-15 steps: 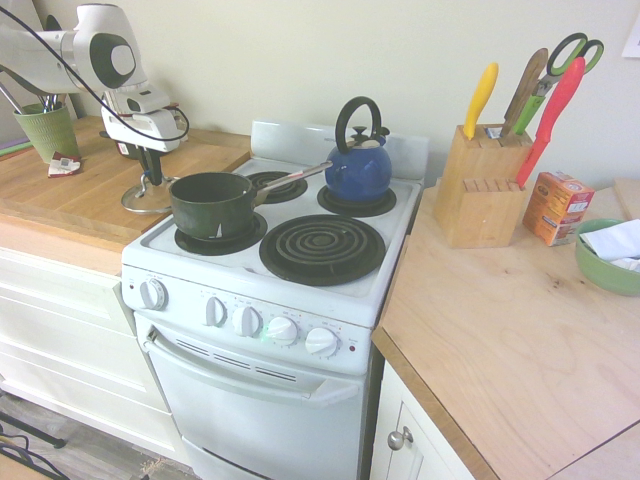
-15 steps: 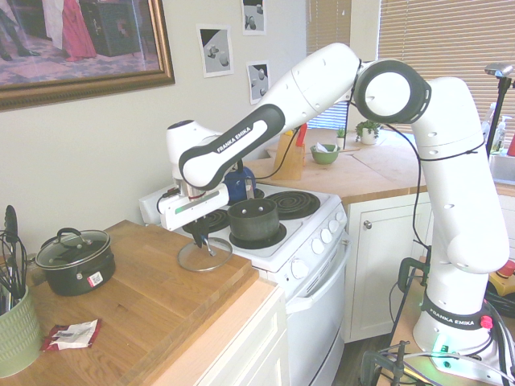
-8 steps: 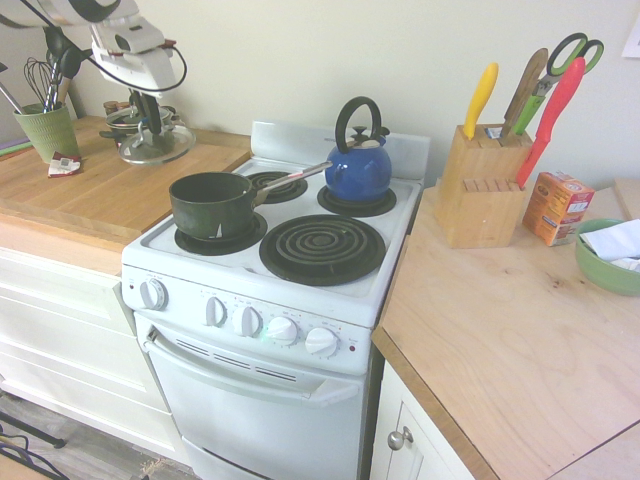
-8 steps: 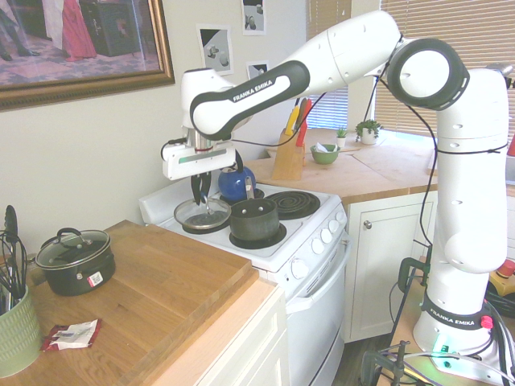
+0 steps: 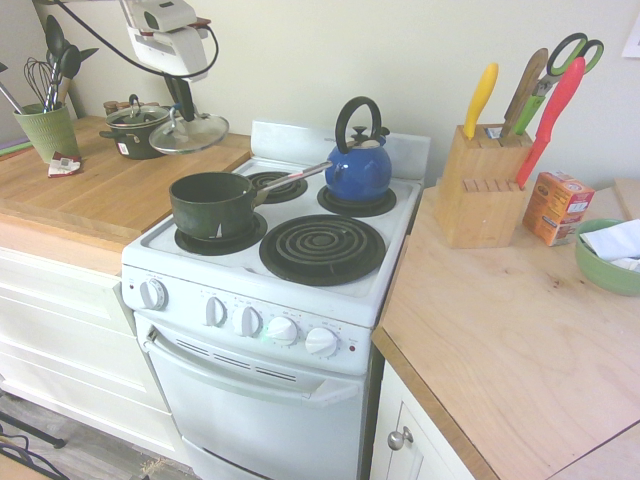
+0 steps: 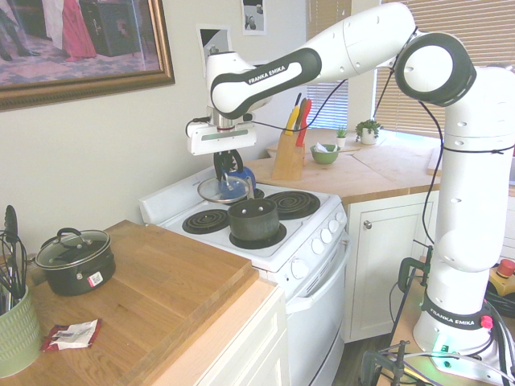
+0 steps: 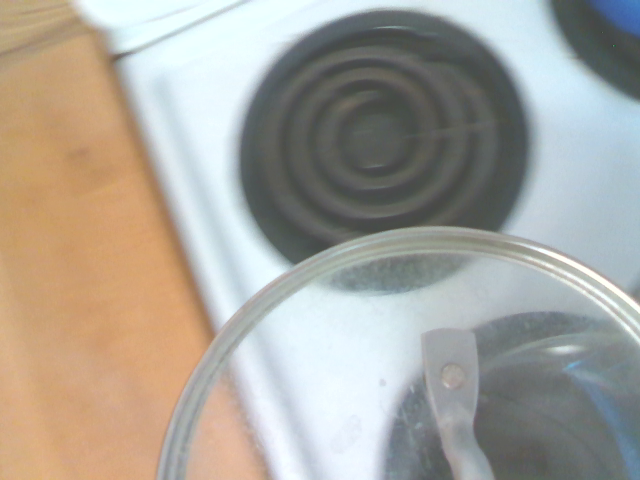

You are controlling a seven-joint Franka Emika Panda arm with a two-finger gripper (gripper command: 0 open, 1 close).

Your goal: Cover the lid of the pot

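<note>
A clear glass lid (image 5: 190, 132) with a silver rim is seen. The pot (image 5: 212, 204) is dark green, the kettle (image 5: 358, 170) blue, the stove (image 5: 275, 300) white with black spiral burners (image 5: 322, 247).

I see a clear glass lid (image 5: 189, 131) with metal rim, a matt dark pot (image 5: 213, 205), glossy white enamel stove (image 5: 262, 350), and wooden tabletop (image 5: 90, 190).

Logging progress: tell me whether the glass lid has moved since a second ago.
Yes. The lid, held in the gripper, rose off the wooden counter and travelled toward the pot.
</note>
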